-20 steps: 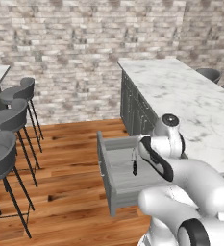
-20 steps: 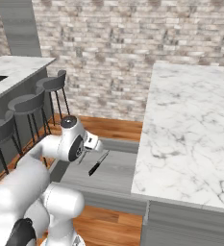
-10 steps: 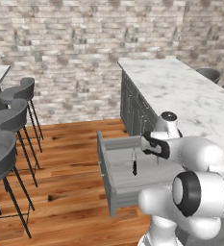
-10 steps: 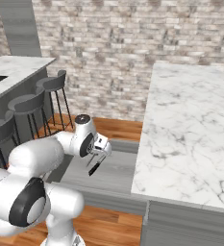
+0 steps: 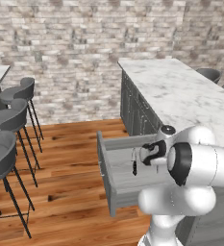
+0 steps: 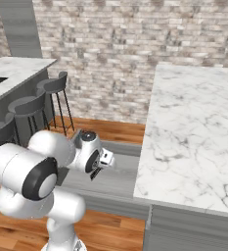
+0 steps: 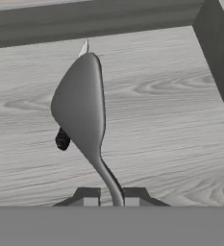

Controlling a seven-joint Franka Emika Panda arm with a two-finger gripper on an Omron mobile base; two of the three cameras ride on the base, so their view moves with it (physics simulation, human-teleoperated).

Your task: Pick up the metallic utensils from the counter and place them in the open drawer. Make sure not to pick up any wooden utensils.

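My gripper is shut on the slim handle of a silver-grey spoon, whose round bowl stands up in front of the hand camera. Under the spoon, a knife with a black handle lies on the floor of the open grey drawer. In the left base view the gripper hangs over the drawer, just right of the knife. In the right base view the gripper is over the drawer, beside the white marble counter.
The drawer's dark side wall rises at the right of the hand view and another wall runs along the top. Bar stools stand on the wooden floor left of the drawer. The counter stretches away on the right.
The arm's upper joints have swung up. The hand has stayed over the drawer with the spoon held, shifting only slightly.
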